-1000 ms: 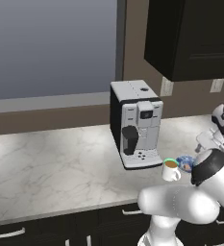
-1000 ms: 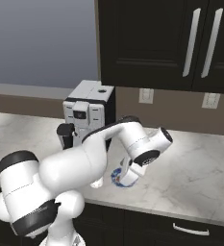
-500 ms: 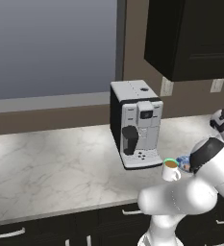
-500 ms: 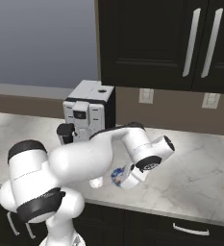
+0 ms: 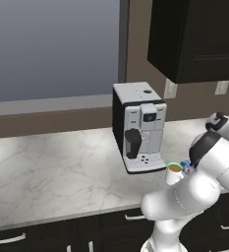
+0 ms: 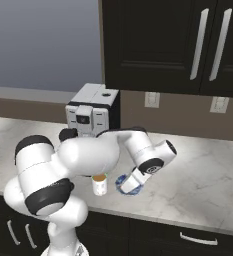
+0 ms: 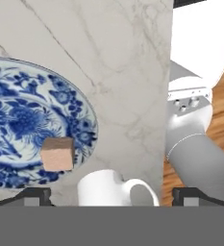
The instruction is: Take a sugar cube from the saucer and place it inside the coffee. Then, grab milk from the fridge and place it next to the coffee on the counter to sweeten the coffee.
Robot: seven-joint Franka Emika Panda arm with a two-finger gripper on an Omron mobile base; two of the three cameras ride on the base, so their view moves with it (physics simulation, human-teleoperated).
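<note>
Now the claw (image 7: 111, 194) is hanging over the marbled tabletop (image 7: 118, 62), looking down on the blue patterned saucer (image 7: 17, 96), and its two dark fingertips (image 7: 31, 196) are showing wide apart at the bottom corners of the hand view with the coffee mug between them. A small tan sugar cube (image 7: 57, 153) is lying on the saucer's near right part, just inside its rim. The coffee (image 7: 108, 187), a white mug with its handle turned to the right of that view, is sitting just beside the saucer's edge, between the fingertips; whether mug and saucer are touching cannot be told. In the right base view the arm is bending down over the tabletop (image 6: 203, 175), its hand covering most of the saucer (image 6: 122, 181), and the coffee (image 6: 99, 184) is standing just left of it, brown liquid showing at the top. In the left base view the coffee (image 5: 173, 173) is sitting in front of the black-and-silver coffee machine (image 5: 138, 128), near the tabletop's front edge, with a sliver of the saucer (image 5: 186, 165) peeking out beside the arm. Dark wall cabinets (image 6: 173, 45) are hanging above.
</note>
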